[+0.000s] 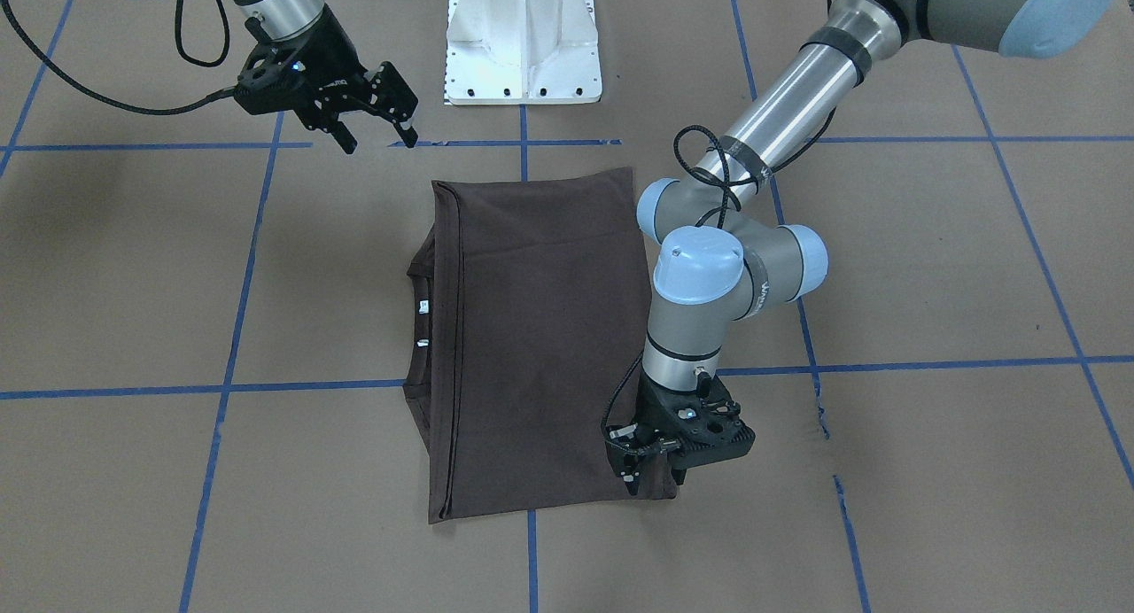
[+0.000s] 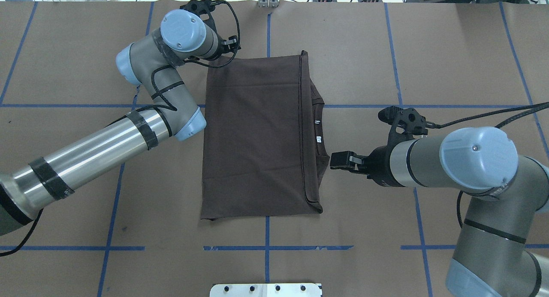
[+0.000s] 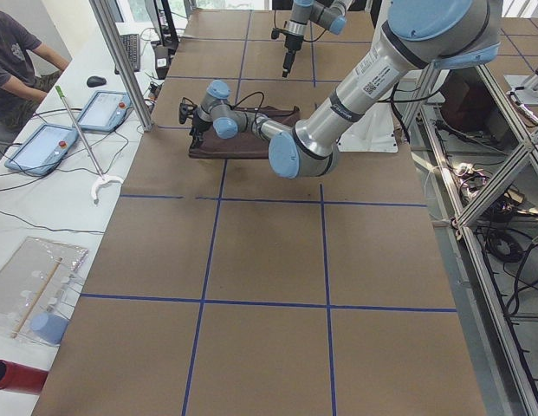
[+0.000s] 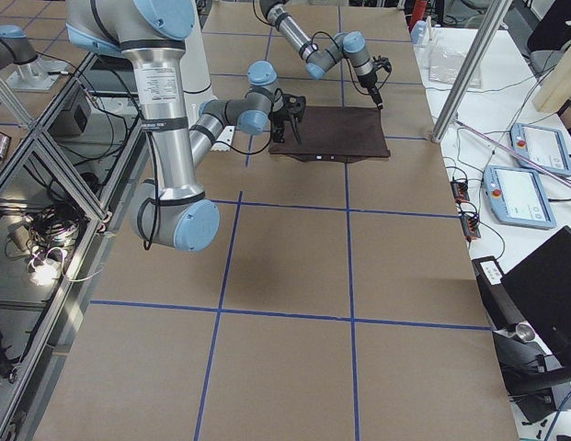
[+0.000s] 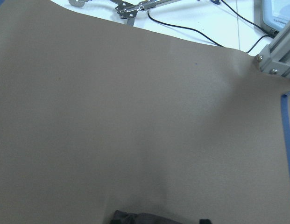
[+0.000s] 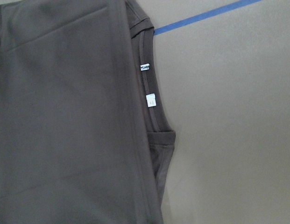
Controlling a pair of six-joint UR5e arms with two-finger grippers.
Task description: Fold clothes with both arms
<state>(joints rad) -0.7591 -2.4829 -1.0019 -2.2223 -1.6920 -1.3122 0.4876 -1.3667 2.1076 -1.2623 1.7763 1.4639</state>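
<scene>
**T-shirt lies folded, one arm at its corner**

T-shirt (image 2: 253, 138), dark grey-brown, lies flat on the table (image 2: 386, 52) as a folded rectangle, midway between the two arms. Its ribbed collar (image 6: 154, 116) and two small white labels (image 6: 151, 100) stick out from under the folded layer on the robot's right side. The left arm's fingers (image 1: 633, 480) point down at the shirt's far corner on the robot's left, right at the cloth. A scrap of dark fabric shows at the bottom edge of the left wrist view, but I cannot tell whether the fingers grip it. The right arm's fingers (image 1: 347, 140) are spread wide and hold nothing. They hang above the table just beside the collar edge. Blue tape lines (image 2: 450, 106) cross the brown table surface.
</scene>
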